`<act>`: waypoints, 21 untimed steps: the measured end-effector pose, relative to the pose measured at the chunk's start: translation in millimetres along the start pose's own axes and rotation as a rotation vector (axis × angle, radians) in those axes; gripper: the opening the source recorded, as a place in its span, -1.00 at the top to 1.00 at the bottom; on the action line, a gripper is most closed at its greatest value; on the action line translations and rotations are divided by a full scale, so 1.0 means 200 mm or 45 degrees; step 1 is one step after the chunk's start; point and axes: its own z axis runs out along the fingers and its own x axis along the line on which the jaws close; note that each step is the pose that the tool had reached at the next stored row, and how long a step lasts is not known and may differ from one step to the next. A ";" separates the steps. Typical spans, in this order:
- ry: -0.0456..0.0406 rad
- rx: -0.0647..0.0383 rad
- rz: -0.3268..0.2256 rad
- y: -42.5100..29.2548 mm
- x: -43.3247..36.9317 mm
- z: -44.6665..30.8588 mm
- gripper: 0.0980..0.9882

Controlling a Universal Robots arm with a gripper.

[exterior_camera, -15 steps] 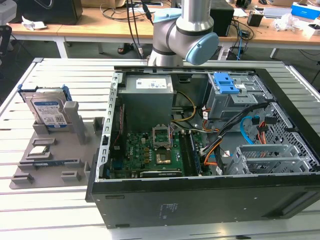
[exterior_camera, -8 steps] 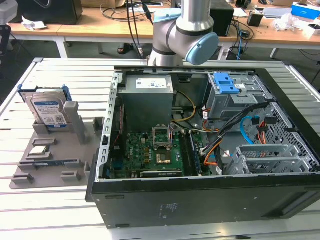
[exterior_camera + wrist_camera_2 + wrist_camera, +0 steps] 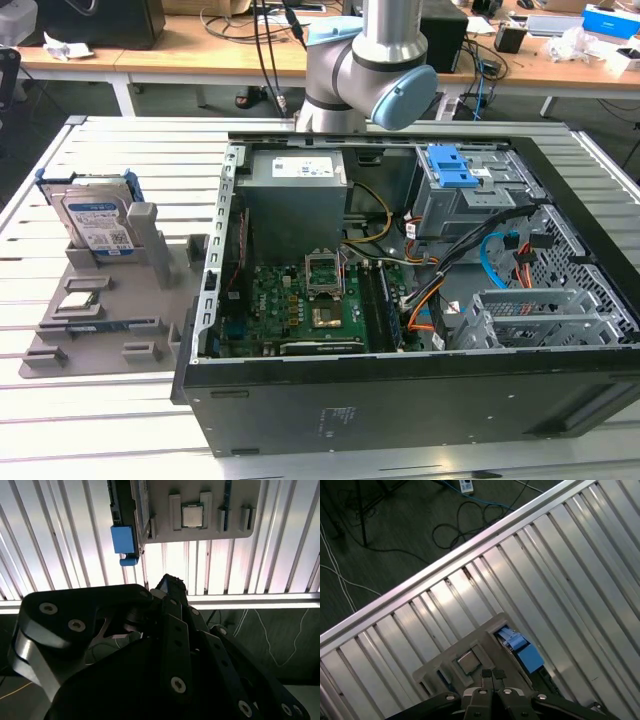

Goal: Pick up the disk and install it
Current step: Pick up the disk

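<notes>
Disk: flat silver hard drive in blue plastic frame (image 3: 97,222), upright in grey tray (image 3: 110,320).
Claw (image 3: 492,674): black, narrow, empty.
Tabletop (image 3: 130,150): ribbed aluminium.

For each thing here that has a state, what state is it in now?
disk: standing upright in the gray holder, not gripped.
gripper: shut, empty, apart from the disk.
processor chip: lying flat in a holder slot.
computer case: open, its inside exposed.
</notes>
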 end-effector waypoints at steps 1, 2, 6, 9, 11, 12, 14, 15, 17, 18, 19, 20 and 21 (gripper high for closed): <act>0.000 0.000 -0.009 0.000 0.000 0.000 0.98; 0.001 0.000 -0.015 0.000 0.000 0.000 0.98; 0.002 -0.001 -0.043 0.000 0.000 0.000 0.98; 0.005 -0.003 -0.118 0.000 0.000 0.000 0.98; 0.007 -0.004 -0.153 0.000 0.000 0.000 0.98; 0.008 -0.004 -0.172 0.000 0.000 0.000 0.98; 0.009 -0.005 -0.195 0.000 0.000 0.000 0.98; 0.010 -0.005 -0.213 0.000 0.000 0.000 0.98; 0.011 -0.005 -0.236 0.000 0.000 0.000 0.98; 0.011 -0.006 -0.251 0.000 0.000 0.000 0.98; 0.012 -0.006 -0.262 0.000 0.000 0.000 0.98; 0.012 -0.006 -0.271 0.000 0.000 0.000 0.98; 0.013 -0.006 -0.281 0.000 0.000 0.000 0.98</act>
